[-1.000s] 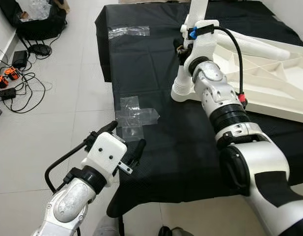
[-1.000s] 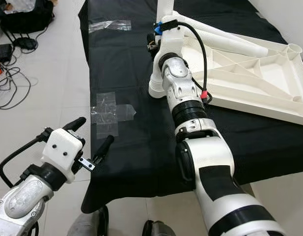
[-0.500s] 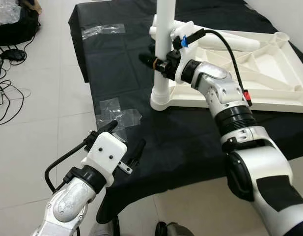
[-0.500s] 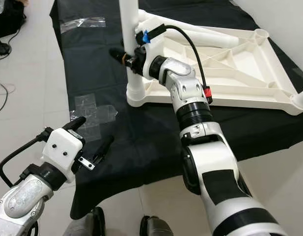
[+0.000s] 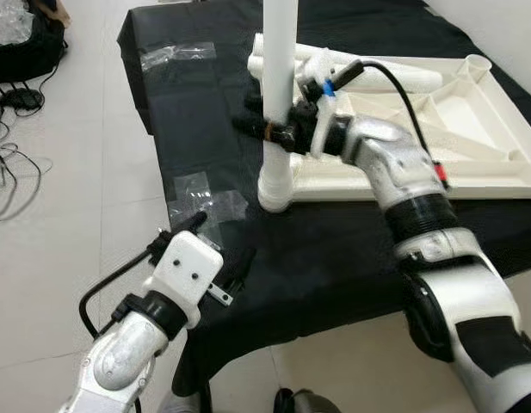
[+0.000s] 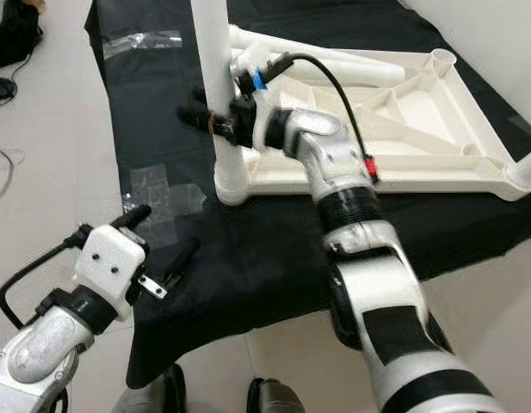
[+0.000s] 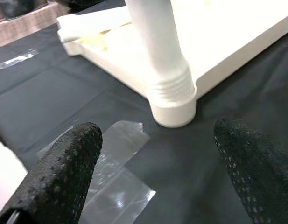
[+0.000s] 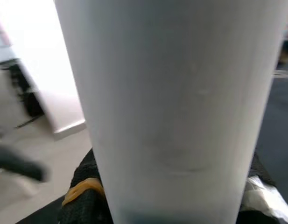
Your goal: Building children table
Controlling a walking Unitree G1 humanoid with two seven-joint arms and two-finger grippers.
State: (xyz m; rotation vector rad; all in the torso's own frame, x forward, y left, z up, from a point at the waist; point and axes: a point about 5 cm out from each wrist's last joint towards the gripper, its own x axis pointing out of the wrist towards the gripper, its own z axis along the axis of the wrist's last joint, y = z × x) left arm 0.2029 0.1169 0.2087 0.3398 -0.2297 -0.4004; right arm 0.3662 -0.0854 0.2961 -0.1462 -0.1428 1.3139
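- Left gripper point(image 5: 220, 258): hovers low over the near left corner of the black cloth point(image 5: 334, 258), fingers spread wide, nothing between them. In the left wrist view both pads point(image 7: 64, 168) frame the foot of the leg and hold nothing.
- Tape point(image 5: 205, 194): clear patches stuck on the cloth just ahead of the left gripper; a second patch point(image 5: 175, 56) lies near the far left corner.
- Table leg point(image 5: 278, 95): white, upright, its ribbed base seated in the near left corner socket of the tabletop.
- Right gripper point(image 5: 269, 131): fingers closed around the leg partway up; in the right wrist view the leg sits tight between the black pads.
- Tabletop point(image 5: 472, 163): white, lying underside up on the cloth, ribs showing. More white legs point(image 5: 394, 73) lie across it, not yet fitted. An open socket point(image 5: 477, 63) shows at the far right corner.
- Progress, as judged: two legs standing, whether fully seated I cannot tell; remaining legs and turning the table over are left.
- Surroundings: pale tiled floor point(image 5: 67, 224); cables point(image 5: 11, 172) and a dark bag point(image 5: 24, 52) at far left.
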